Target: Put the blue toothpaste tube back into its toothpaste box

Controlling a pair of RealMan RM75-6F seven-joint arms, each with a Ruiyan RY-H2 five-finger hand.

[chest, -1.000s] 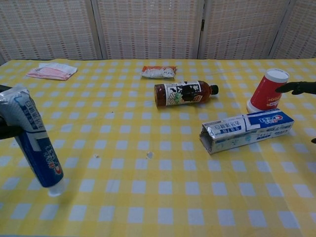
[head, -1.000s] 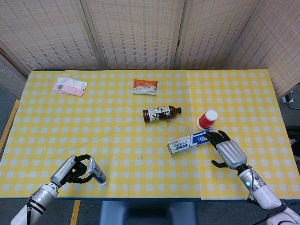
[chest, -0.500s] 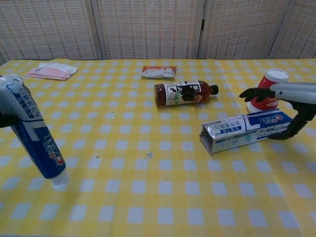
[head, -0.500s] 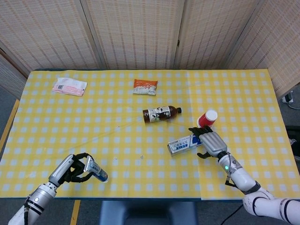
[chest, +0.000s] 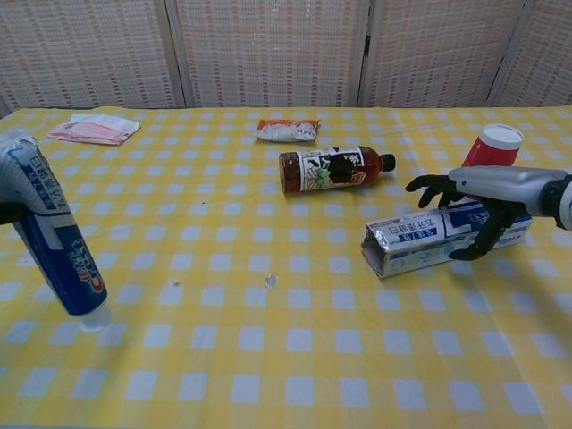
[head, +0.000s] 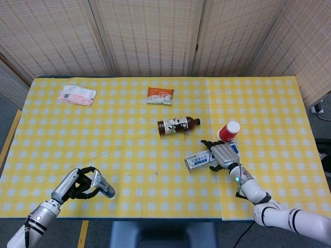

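Left hand at the near-left edge of the tabletop, fingers wrapped around the blue toothpaste tube. Chest view: tube tilted, crimped end up and to the left, cap end down and held above the cloth. Only the tube shows there, the hand is mostly out of frame.

Toothpaste box lies flat right of centre, open end facing left, long axis running left to right. Right hand is over the box's right half, fingers spread across its top and thumb curving down the near side. Looks like contact, but whether it actually has a firm hold isn't clear from either view.

Tube and box are well apart, tube at near left, box at centre right.

Other items:
- red paper cup just beyond the box's right end, behind the right hand
- dark drink bottle on its side, further back near centre
- orange snack packet beyond the bottle
- pink packet at far left
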